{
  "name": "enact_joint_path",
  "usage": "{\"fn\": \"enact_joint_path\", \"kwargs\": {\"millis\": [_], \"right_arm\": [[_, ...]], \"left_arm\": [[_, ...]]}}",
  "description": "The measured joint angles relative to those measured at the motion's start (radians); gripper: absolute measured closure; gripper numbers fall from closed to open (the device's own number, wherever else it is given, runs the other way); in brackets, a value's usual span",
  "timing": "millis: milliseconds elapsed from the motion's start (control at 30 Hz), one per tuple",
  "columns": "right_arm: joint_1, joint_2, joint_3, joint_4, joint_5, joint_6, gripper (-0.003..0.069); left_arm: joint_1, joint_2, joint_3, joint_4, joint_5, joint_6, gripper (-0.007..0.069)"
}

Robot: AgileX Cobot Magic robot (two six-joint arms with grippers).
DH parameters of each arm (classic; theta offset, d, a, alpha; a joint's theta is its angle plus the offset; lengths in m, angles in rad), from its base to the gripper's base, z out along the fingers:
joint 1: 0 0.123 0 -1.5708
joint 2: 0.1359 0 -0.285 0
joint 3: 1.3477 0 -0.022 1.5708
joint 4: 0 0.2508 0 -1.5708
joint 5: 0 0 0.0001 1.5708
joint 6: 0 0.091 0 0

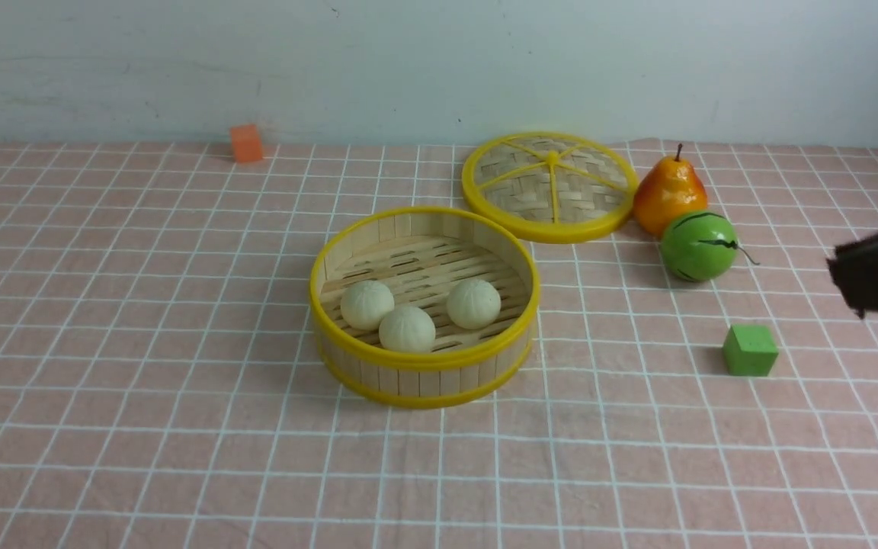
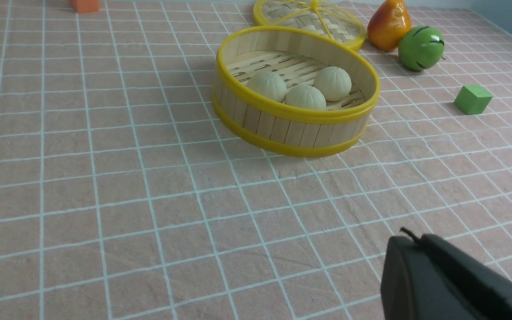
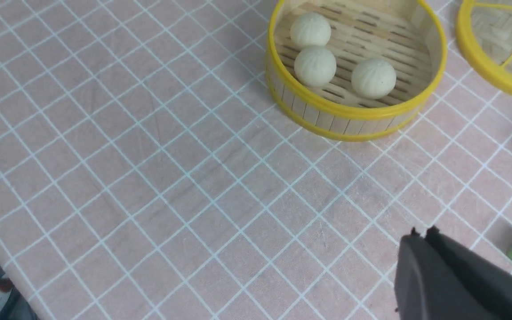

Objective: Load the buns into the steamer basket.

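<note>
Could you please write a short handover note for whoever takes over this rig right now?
The left gripper is shut and empty, over bare tablecloth, clear of the steamer basket.
The right gripper is shut and empty, off to the right near the green cube.
All three buns lie on the basket's slatted floor: left bun, front bun, right bun.
The lid lies flat behind the basket, to its right, next to the pear.
Done: every bun is in the basket.
Left: nothing for the buns; the basket is uncovered.
</note>
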Motion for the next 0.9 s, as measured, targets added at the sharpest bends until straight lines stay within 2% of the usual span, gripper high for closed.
{"fn": "enact_joint_path", "kwargs": {"millis": [67, 300, 667, 833, 900], "right_arm": [[0.000, -0.086, 0.094, 0.000, -0.043, 0.000, 0.0674], [0.000, -0.285, 0.263, 0.003, -0.019, 0.000, 0.0669], [0.000, -0.399, 0.332, 0.021, 0.117, 0.000, 0.0662], [0.000, -0.414, 0.433, 0.020, -0.023, 0.000, 0.0662], [-0.003, -0.458, 0.550, 0.002, -0.209, 0.000, 0.0668]], "left_arm": [[0.000, 0.000, 0.000, 0.000, 0.000, 0.000, 0.0623], [0.000, 0.000, 0.000, 0.000, 0.000, 0.000, 0.0620], [0.000, 0.000, 0.000, 0.000, 0.000, 0.000, 0.0618], [0.000, 0.000, 0.000, 0.000, 0.001, 0.000, 0.0608], [0.000, 0.000, 0.000, 0.000, 0.001, 0.000, 0.0607]]}}
